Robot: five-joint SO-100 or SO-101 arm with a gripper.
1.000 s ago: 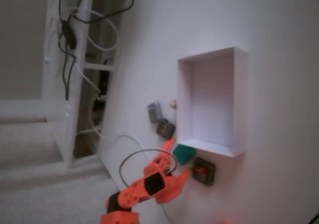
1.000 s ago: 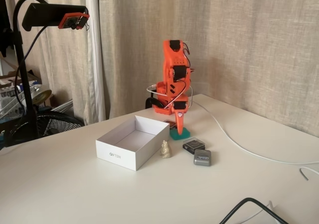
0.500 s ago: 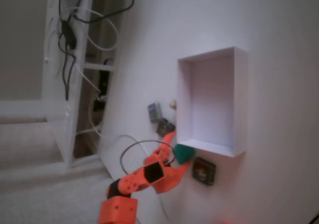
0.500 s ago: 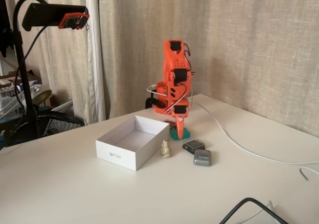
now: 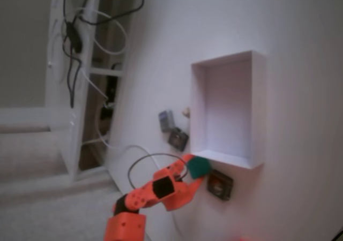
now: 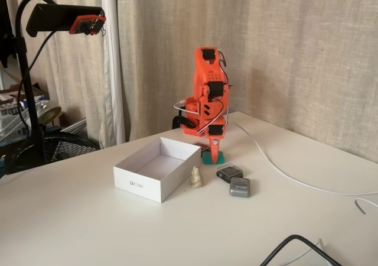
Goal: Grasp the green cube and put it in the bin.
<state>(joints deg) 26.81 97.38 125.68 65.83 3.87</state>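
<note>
One fixed view looks steeply down from above on the table [image 5: 300,48], its picture turned so the arm [image 5: 155,195] enters from the bottom edge, fairly near. The other fixed view stands across the table [image 6: 118,230], well back, facing the arm [image 6: 207,100] and the curtain [image 6: 295,53] behind it. Both share the bin [image 5: 228,110] [image 6: 156,168], the small blocks and the arm.

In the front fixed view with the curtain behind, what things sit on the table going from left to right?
The bin → small beige figurine → green cube under the claw → dark square block → grey block → white cable.
</note>
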